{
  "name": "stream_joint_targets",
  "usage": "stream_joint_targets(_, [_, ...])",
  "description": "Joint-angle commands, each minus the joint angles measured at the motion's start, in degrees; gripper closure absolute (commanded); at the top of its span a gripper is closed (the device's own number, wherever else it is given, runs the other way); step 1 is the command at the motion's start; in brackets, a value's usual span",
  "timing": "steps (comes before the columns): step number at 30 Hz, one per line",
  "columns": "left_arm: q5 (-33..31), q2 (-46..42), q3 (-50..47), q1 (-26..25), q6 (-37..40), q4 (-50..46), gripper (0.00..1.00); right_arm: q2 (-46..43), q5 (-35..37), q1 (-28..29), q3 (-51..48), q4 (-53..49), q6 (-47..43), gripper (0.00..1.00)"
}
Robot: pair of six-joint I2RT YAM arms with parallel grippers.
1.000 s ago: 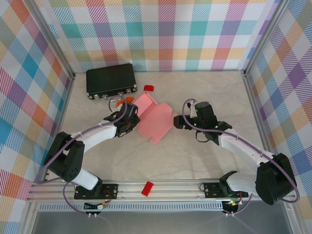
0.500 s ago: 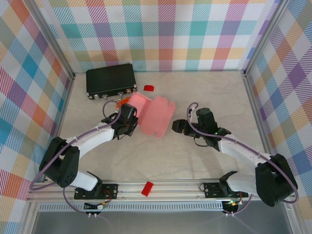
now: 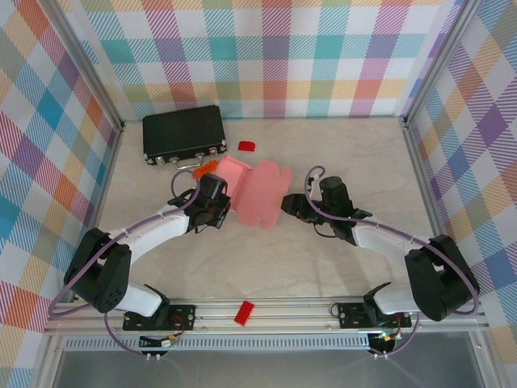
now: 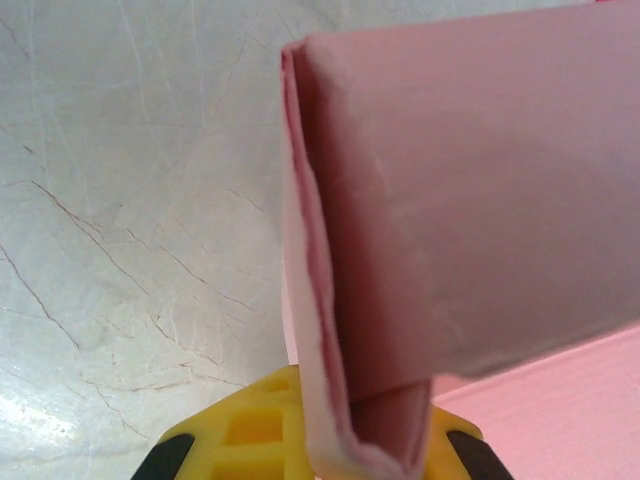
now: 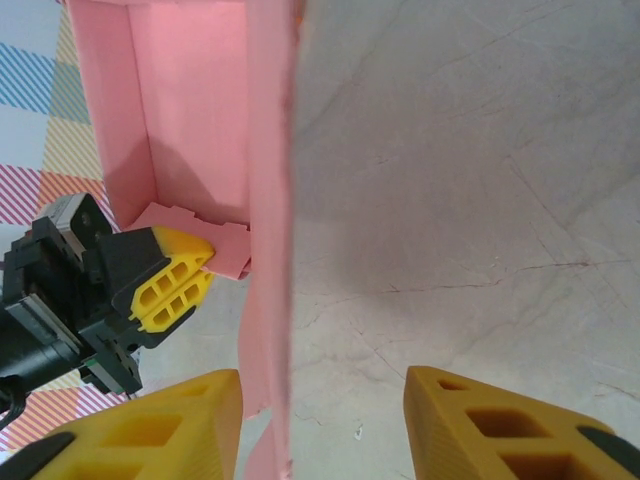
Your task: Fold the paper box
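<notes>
Status at that frame, for you:

- The paper box sat mid-counter, between your two pincers and near the black case. It was partly folded, with flaps not closed.
- Your left pincer was clamped on the box's left edge. In the left wrist view, a doubled fold of pink card ran down into the yellow fingers.
- Your right pincer was at the box's right edge with its jaws apart. In the right wrist view it straddled the card edge. The left finger was just beside the card and the right one stood clear of it. It had no grip.
- The same view showed the left pincer on the far side, at a notched flap.
- One red piece lay beside the case, and another lay on the front rail.
</notes>
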Motion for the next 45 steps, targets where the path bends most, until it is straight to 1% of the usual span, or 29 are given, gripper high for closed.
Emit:
stream_joint_targets(1, [0.8, -1.5, -0.6, -0.7, -1.2, -0.5, 1.00, 1.2, -2.2, -0.2, 2.0, 3.7, 1.6, 0.58])
stream_joint_targets(4, [1.5, -1.2, -0.9, -0.8, -1.8, -0.6, 1.00, 1.6, -2.2, -0.2, 2.3, 3.7, 1.8, 0.64])
stream_joint_targets(13, [2.0, -0.4, -1.1, -1.6, -4.3, -0.7, 1.00, 2.0, -2.9, 0.4, 3.9, 0.7, 1.0, 0.74])
stream_joint_targets(18, [3.0, 0.6, -1.2, -2.2, -6.3, -1.0, 1.00, 1.8, -2.2, 1.1, 4.7, -1.7, 0.4, 0.82])
stream_joint_targets(21, [3.9, 1.2, -1.4, -2.4, -7.8, -1.4, 1.00, 1.1, -0.1, 1.4, 6.0, -6.1, -0.5, 0.89])
stream_joint_targets(24, [4.6, 1.1, -1.7, -2.8, -8.9, -1.2, 1.00, 0.4, 2.8, 2.3, 8.4, -12.8, -2.6, 0.94])
stream_joint_targets(28, [5.2, 1.0, -2.0, -3.1, -9.2, -1.0, 1.00, -0.2, 6.4, 3.3, 12.5, -21.7, -5.0, 0.95])
stream_joint_targets(29, [5.6, 1.0, -2.1, -3.1, -11.1, -1.1, 1.00, -0.3, 7.1, 3.5, 13.5, -24.3, -5.0, 0.95])
stream_joint_targets(31, [6.2, 1.0, -2.4, -3.1, -11.8, -0.8, 1.00, -0.3, 7.5, 3.5, 15.2, -27.2, -5.4, 0.96])
stream_joint_targets(34, [7.0, 1.4, -2.4, -3.3, -12.0, -0.1, 0.89, 0.0, 7.6, 3.6, 17.0, -30.0, -5.0, 0.96])
stream_joint_targets(39, [7.9, 2.2, -2.5, -3.6, -12.1, 0.8, 0.59, 1.1, 8.1, 3.6, 19.9, -34.2, -5.0, 0.97])
stream_joint_targets(45, [9.4, 3.4, -2.3, -3.8, -10.3, 1.1, 0.31, 2.3, 9.8, 3.6, 22.9, -39.0, -5.5, 0.98])
